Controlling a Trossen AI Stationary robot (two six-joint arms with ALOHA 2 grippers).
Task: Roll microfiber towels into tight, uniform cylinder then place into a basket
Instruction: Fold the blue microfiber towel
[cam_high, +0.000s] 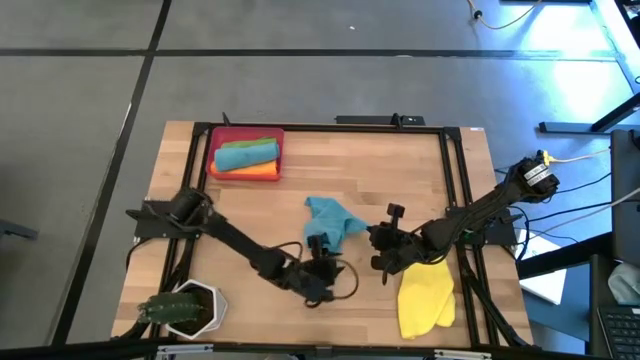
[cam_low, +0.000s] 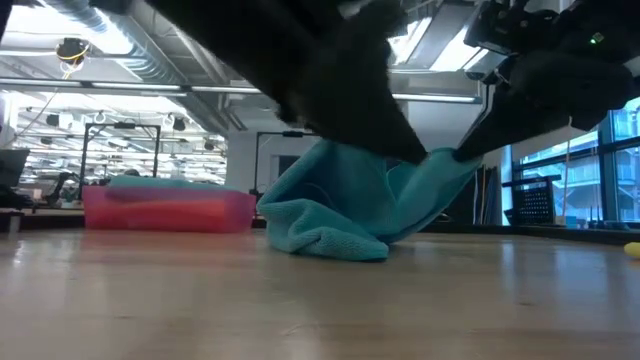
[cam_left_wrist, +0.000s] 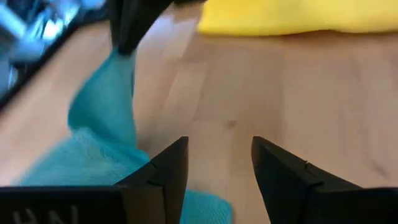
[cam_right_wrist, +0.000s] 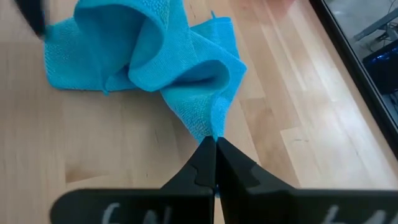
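Mid-table: teal towel lying crumpled, one corner lifting in pinched-shut right gripper. Left gripper hovering beside towel's near-left edge, fingers parted, holding nothing. Cloth looking soft, light, limp; corner grip suiting best for spreading flat.

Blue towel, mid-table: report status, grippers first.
Right gripper shut on blue towel corner, lifting it. Left gripper open, empty, beside the towel. Towel crumpled, unrolled. Basket holds rolled towels; yellow towel waits nearby.
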